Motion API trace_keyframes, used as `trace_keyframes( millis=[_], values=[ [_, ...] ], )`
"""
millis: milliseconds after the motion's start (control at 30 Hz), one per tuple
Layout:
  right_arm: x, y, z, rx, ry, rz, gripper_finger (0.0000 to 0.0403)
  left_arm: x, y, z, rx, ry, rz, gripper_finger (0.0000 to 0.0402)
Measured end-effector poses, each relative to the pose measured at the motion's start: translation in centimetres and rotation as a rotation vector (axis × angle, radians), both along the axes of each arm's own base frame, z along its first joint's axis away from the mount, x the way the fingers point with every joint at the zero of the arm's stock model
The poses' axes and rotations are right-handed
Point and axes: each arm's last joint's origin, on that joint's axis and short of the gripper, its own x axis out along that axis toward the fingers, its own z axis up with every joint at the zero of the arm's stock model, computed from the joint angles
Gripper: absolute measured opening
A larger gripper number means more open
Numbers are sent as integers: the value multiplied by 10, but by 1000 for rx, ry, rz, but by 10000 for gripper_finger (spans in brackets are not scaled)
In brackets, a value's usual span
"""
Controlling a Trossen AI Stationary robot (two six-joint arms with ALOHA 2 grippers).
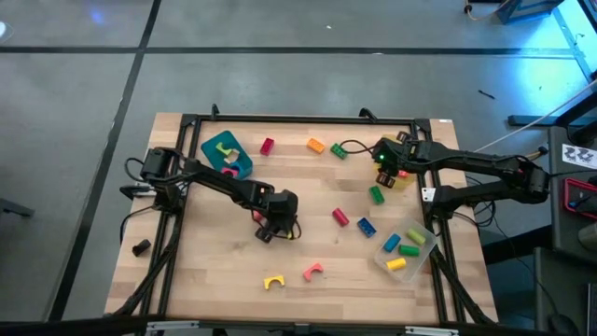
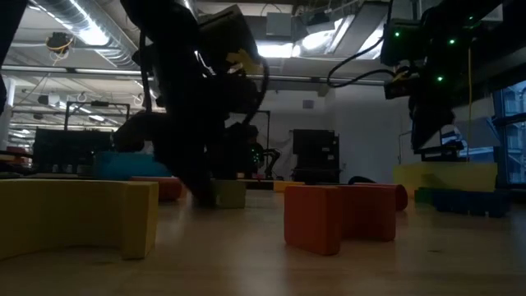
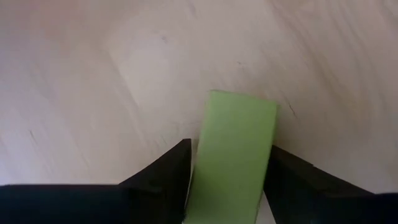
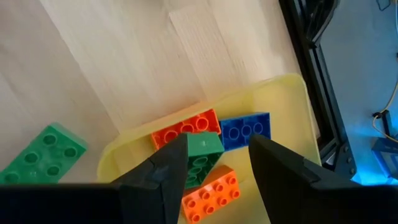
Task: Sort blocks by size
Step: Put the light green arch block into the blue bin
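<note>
Straddling a light-green block (image 3: 233,155), L fingers (image 3: 163,174) sit narrow beside it; R fingers (image 4: 168,163) hover above green brick (image 4: 202,152).

The low view is dim and backlit: ceiling lights (image 2: 90,34) glare behind silhouetted arms, and the nearest blocks (image 2: 78,215) are soft. From above the counter (image 1: 215,252) is evenly lit, with blue glare on the floor (image 1: 560,56) beyond the right gripper (image 1: 384,161). The left wrist view is blurred.

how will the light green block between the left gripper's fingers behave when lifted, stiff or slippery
The light green block looks like rigid plastic with flat sides, so it should stay stiff and probably not roll. Its smooth faces might slip between the left gripper's fingers. It seems light for its size.
</note>
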Motion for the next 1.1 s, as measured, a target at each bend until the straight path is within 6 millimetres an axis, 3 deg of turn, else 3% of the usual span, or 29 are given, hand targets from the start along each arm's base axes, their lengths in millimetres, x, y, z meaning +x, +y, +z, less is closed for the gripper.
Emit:
trace_keyframes(
  millis=[167, 433, 667, 867, 1100],
  values=[
    [3, -1, 1, -17, -33, 7, 172, 6, -1, 4, -74, -14, 142, 118],
    [14, -6, 7, -80, -138, 48, 172, 26, 0, 31, -176, -90, 301, 118],
    [24, -8, 13, -82, -252, 105, 172, 33, 24, 69, -144, -52, 329, 118],
    [33, -3, 16, 97, -419, 245, 172, 17, 52, 99, -98, 84, 422, 118],
    [45, 4, 26, 342, -666, 449, 172, -19, 82, 117, -16, 288, 607, 121]
  ],
)
